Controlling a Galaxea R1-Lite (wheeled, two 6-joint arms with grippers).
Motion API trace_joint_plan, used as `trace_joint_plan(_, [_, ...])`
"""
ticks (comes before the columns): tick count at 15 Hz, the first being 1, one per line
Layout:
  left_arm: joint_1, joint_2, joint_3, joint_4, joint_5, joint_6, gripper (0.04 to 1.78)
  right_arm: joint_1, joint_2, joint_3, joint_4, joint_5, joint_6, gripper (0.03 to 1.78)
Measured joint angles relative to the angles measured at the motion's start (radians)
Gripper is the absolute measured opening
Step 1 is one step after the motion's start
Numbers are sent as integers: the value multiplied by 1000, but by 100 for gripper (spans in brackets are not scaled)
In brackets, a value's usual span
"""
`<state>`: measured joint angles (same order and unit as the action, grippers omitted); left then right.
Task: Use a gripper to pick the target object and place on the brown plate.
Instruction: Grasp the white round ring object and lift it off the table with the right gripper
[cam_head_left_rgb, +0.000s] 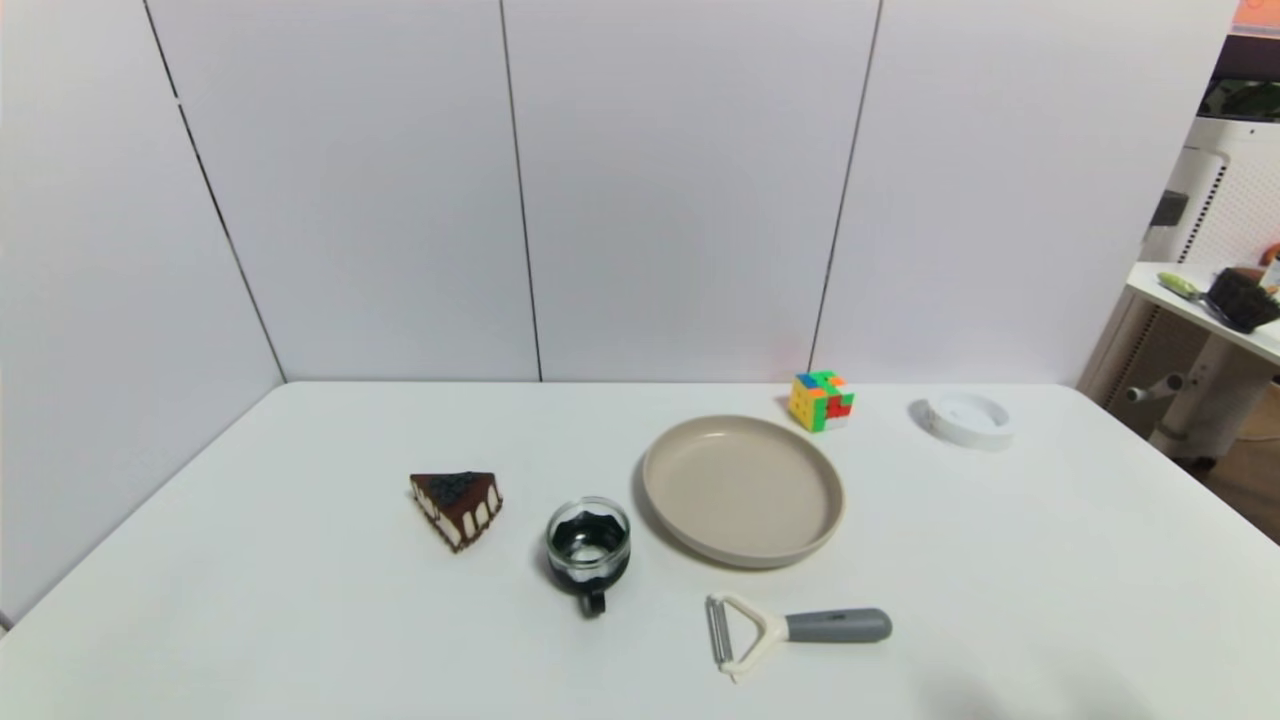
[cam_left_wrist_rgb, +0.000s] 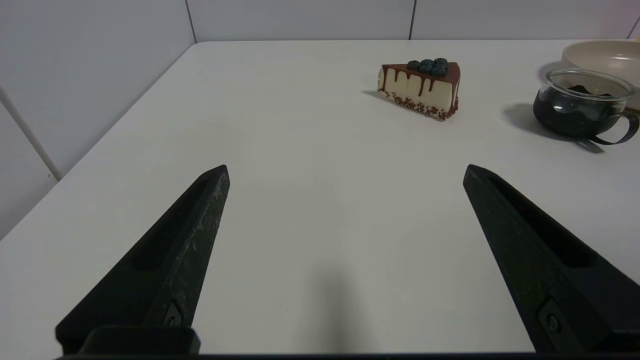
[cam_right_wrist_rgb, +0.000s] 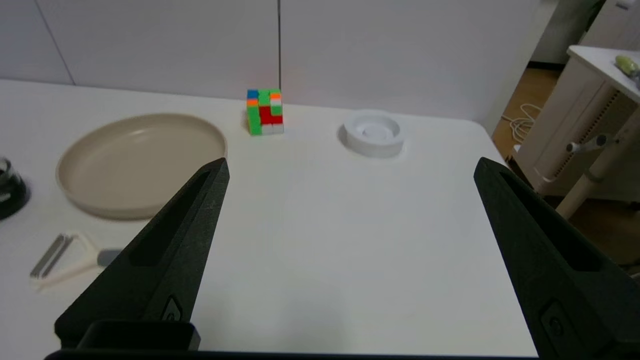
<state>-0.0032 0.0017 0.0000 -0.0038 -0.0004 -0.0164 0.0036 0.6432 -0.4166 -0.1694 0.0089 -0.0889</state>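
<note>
The small white round disc (cam_head_left_rgb: 966, 419) with a raised rim lies at the back right of the white table; it also shows in the right wrist view (cam_right_wrist_rgb: 374, 132). The beige-tan plate (cam_head_left_rgb: 743, 489) lies mid-table to its left, also in the right wrist view (cam_right_wrist_rgb: 140, 164). Neither gripper shows in the head view. My right gripper (cam_right_wrist_rgb: 350, 167) is open and empty above bare table, well short of the disc. My left gripper (cam_left_wrist_rgb: 346, 170) is open and empty over the table's left part.
A multicoloured puzzle cube (cam_head_left_rgb: 821, 400) stands between plate and disc. A peeler (cam_head_left_rgb: 790, 630) lies in front of the plate. A dark glass cup (cam_head_left_rgb: 588, 548) and a cake slice (cam_head_left_rgb: 457, 505) sit left of it. Walls close the back and left.
</note>
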Motion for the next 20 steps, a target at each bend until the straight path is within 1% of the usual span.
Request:
trace_joint_plan(2, [0,0,0,0,0,0,169,1,227,-248,45,2,-9,169])
trace_joint_plan(4, [0,0,0,0,0,0,169,-3,438,-498,143,2,-12,169])
trace_joint_plan(5, [0,0,0,0,0,0,169,-6,547,-624,211,2,-13,169])
trace_joint_plan(7, [0,0,0,0,0,0,169,-19,745,-818,359,3,-17,169])
trace_joint_plan(9, [0,0,0,0,0,0,169,-40,921,-954,486,4,-21,169])
trace_joint_plan(11, [0,0,0,0,0,0,169,-64,1085,-1058,589,3,-24,169])
trace_joint_plan(13, [0,0,0,0,0,0,169,-82,1215,-1133,648,4,-25,169])
trace_joint_plan(16, [0,0,0,0,0,0,169,-93,1333,-1211,660,4,-30,169])
trace_joint_plan(18, [0,0,0,0,0,0,169,-94,1381,-1244,658,4,-33,169])
trace_joint_plan(20, [0,0,0,0,0,0,169,-94,1421,-1274,654,4,-53,169])
